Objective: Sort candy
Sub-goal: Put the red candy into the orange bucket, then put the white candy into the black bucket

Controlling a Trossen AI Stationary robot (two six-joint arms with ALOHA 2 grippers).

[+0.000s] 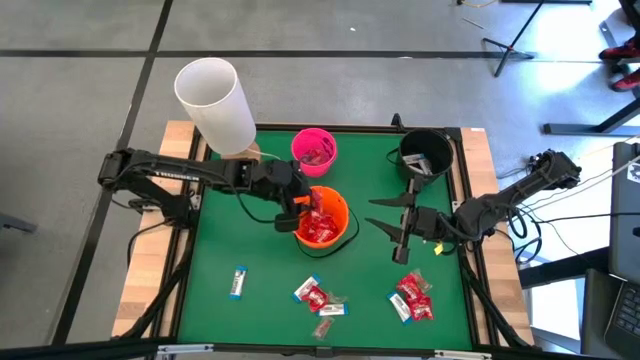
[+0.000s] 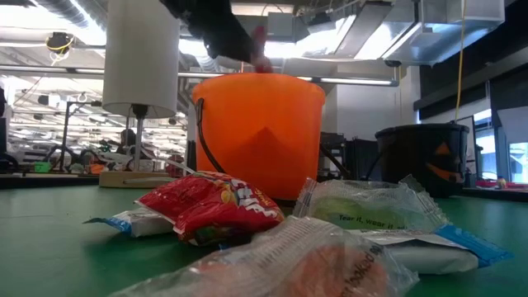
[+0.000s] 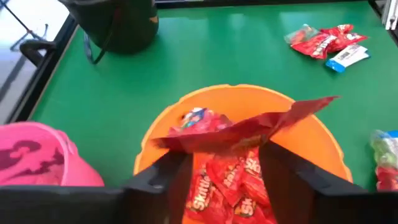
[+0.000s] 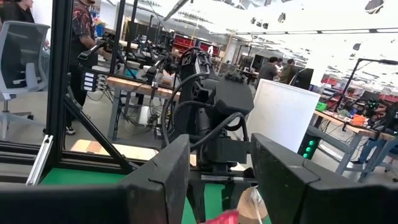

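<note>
A: Candy first, left to right: where is it from the left pincer?

B: A red packet lies crosswise between its fingers, right over the orange bucket. The fingers stand apart; I can't tell whether they grip it. More red candy fills the bucket just below.

A: And the loose pieces?

B: On the green table, nearer the front edge: a blue-white one, a middle cluster, a red heap.

A: Which arm suits that heap?

B: The right pincer, I'd judge. It's open, empty, with the heap nearer the front edge than its fingertips.
</note>
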